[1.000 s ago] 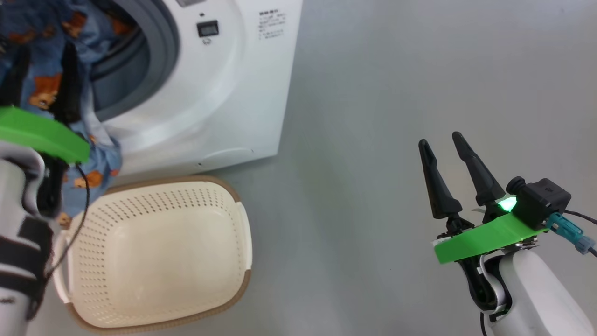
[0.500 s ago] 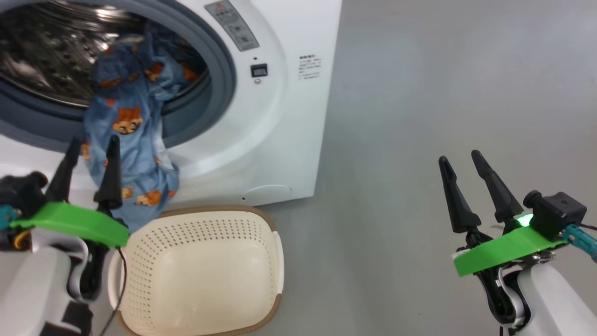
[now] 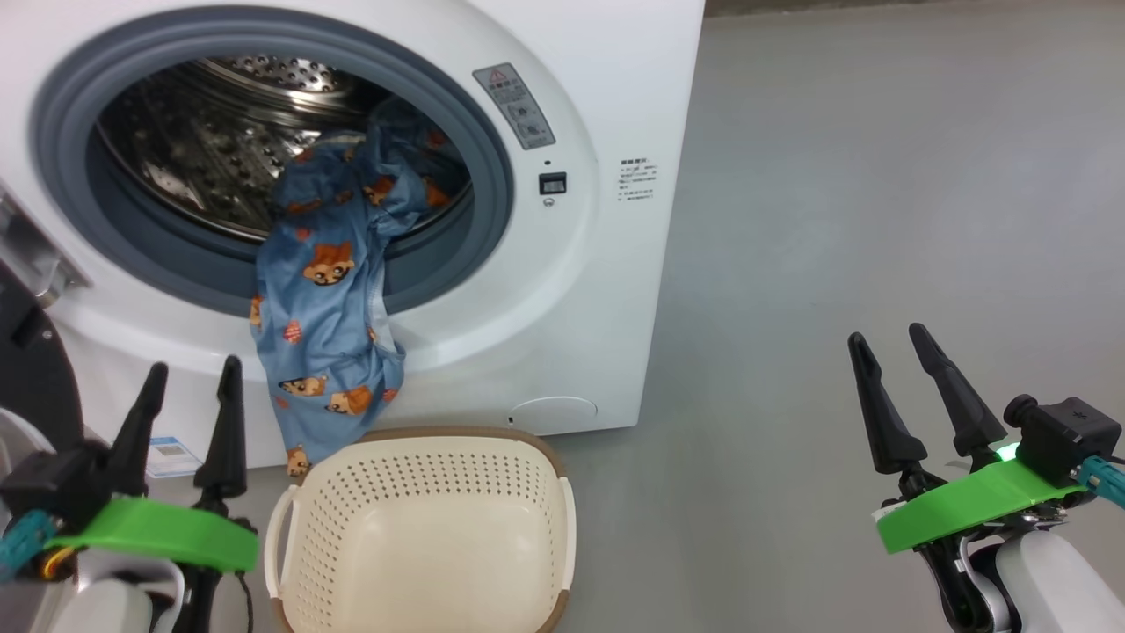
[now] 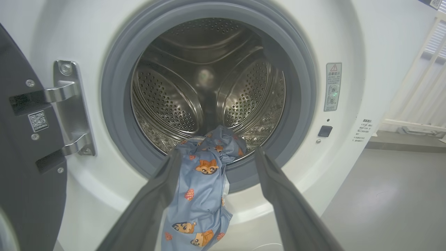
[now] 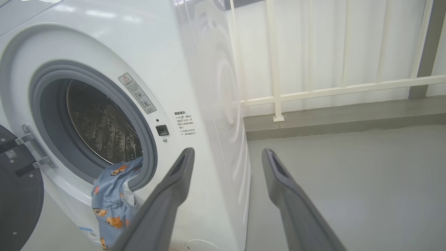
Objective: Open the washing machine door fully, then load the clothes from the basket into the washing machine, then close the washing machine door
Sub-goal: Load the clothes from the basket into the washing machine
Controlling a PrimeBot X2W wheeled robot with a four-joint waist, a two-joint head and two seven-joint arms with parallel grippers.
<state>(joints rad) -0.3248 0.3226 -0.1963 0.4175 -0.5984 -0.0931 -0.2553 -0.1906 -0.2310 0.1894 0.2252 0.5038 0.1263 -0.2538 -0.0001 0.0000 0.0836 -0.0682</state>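
Loading looks unfinished: clothes (image 3: 325, 325) drape over the lower edge of the washer (image 3: 598, 290) mouth, hanging toward the basket (image 3: 457, 432). Left gripper (image 3: 195, 366) and right gripper (image 3: 886, 334) gape empty; next, push fabric inside.

Noted: washing machine (image 3: 580, 290) white, gasket (image 3: 61, 202) grey-blue, drum (image 3: 202, 167) shiny steel dotted with holes. washing machine door (image 3: 31, 378) black. clothes (image 3: 321, 325) light blue, printed with orange-brown bears and small red shapes. basket (image 3: 422, 545) cream, rows of holes, brown rim. floor (image 3: 835, 176) plain grey. My left gripper (image 3: 193, 366) and right gripper (image 3: 886, 334): black fingers (image 3: 881, 413), bright green mounts (image 3: 967, 505).
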